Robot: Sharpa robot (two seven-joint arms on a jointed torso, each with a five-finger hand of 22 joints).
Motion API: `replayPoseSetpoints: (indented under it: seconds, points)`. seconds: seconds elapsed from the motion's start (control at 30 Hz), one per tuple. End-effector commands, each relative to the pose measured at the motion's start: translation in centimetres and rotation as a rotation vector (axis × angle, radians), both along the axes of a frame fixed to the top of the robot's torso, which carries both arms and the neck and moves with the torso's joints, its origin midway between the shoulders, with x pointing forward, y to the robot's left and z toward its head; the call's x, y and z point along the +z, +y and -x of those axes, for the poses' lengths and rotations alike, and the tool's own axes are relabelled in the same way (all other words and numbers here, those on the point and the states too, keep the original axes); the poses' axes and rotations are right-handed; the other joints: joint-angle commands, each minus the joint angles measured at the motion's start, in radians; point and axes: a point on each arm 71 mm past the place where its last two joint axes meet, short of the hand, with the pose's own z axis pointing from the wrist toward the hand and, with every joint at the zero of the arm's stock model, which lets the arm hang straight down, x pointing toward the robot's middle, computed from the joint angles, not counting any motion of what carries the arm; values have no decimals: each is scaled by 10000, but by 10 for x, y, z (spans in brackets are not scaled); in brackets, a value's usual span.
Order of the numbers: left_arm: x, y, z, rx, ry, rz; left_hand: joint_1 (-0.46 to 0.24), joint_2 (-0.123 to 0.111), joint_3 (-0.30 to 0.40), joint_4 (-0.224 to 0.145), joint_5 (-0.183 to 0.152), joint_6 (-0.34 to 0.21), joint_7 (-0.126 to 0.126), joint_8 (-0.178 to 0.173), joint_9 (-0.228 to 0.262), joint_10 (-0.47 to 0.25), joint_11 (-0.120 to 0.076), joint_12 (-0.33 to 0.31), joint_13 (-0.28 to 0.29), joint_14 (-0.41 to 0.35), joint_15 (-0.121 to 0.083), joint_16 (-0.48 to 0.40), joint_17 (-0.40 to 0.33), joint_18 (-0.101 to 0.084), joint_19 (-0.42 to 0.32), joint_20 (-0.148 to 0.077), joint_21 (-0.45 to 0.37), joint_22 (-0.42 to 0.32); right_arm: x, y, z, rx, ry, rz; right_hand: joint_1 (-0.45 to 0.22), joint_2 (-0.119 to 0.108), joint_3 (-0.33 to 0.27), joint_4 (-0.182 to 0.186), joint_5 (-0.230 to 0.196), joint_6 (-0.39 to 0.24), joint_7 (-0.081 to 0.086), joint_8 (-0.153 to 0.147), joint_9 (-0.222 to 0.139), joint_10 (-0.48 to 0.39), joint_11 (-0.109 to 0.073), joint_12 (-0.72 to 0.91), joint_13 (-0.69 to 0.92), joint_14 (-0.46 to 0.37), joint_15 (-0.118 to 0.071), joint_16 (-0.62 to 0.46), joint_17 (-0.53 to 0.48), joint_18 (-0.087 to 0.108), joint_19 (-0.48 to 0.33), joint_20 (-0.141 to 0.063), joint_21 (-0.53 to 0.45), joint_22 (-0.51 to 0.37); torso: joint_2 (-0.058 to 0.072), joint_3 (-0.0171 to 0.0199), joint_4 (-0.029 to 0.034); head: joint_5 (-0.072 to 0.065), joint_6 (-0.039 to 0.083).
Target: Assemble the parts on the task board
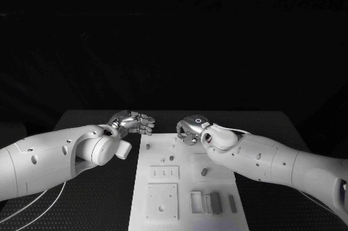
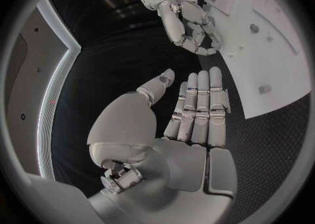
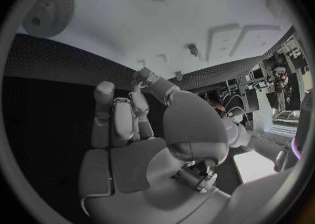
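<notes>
Black table point(image 1: 94, 201) and a dark room behind it frame everything you have to work with. Start from the task board point(image 1: 185, 191), the white plate running from the middle of the head view down to its lower edge. On it lie small grey parts: a group of upright-looking bars point(image 1: 212, 201) at lower right, a round peg point(image 1: 203, 171) near the middle, and a few tiny pieces point(image 1: 172, 158) higher up. Recessed square plates point(image 1: 164, 172) sit left of centre. None of the parts looks seated yet, so you are at the very start.

Your right hand point(image 1: 192, 129) hovers over the board's far end, right of centre in the upper middle of the head view. Its fingers point(image 3: 115, 119) are curled inward with the tips towards the board; I cannot tell whether they pinch one of the tiny pieces there, since the tips are hidden. Your left hand point(image 1: 134, 123) sits just off the board's far left corner, over the table. In the left wrist view its fingers point(image 2: 197, 114) lie flat and straight, side by side, holding nothing.

To do this step well, I judge you should settle the right fingertips squarely over one small piece before closing, coming down slowly so you do not knock its neighbours. Keep the left hand off the board but near, ready to steady the plate if it slides.
</notes>
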Motion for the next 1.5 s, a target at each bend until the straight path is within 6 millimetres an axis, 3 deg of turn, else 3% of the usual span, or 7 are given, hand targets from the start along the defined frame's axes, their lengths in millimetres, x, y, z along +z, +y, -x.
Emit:
replayPoseSetpoints:
  seconds: [0.03,0.83,0.93,1.5]
  points:
    - [4,-2,-1,-104,-138,31,-35,-35,13,-49,21,34,48,-48,-17,7,53,-43,16,58,1,-42,18,154,16,-42,41,12,1,3,-1,73,-334,129,27,-107,40,4,45,895,-6,19,135,20,12,-72,-10,23,-66,18,-16,303,21,-41,51,185,22,-4,22,11,4]
    - [20,-9,-2,-283,-449,58,-21,-41,17,-63,21,45,46,-54,-17,19,52,-61,30,69,0,-67,52,153,16,-43,39,31,-3,17,-4,190,-103,361,32,-107,62,6,45,893,-5,5,133,25,12,-109,-36,28,-70,14,-40,303,27,-48,49,179,166,-64,129,48,-1]
    - [22,-9,-2,-291,-484,60,-19,-44,17,-64,21,46,46,-55,-17,20,52,-63,32,71,0,-70,56,153,16,-43,39,33,-3,17,-4,176,-68,395,31,-104,64,6,45,892,-5,3,133,25,12,-112,-38,30,-70,14,-40,303,27,-48,49,178,160,-61,103,78,-27]
    - [26,-9,-3,-291,-568,30,-21,-52,15,-63,21,51,45,-60,-18,26,52,-75,40,76,0,-86,77,152,16,-43,38,44,-5,17,-3,204,173,590,30,-97,73,2,45,887,-4,-8,131,37,13,-118,-39,33,-70,14,-49,303,29,-51,48,176,141,-58,82,135,-121]
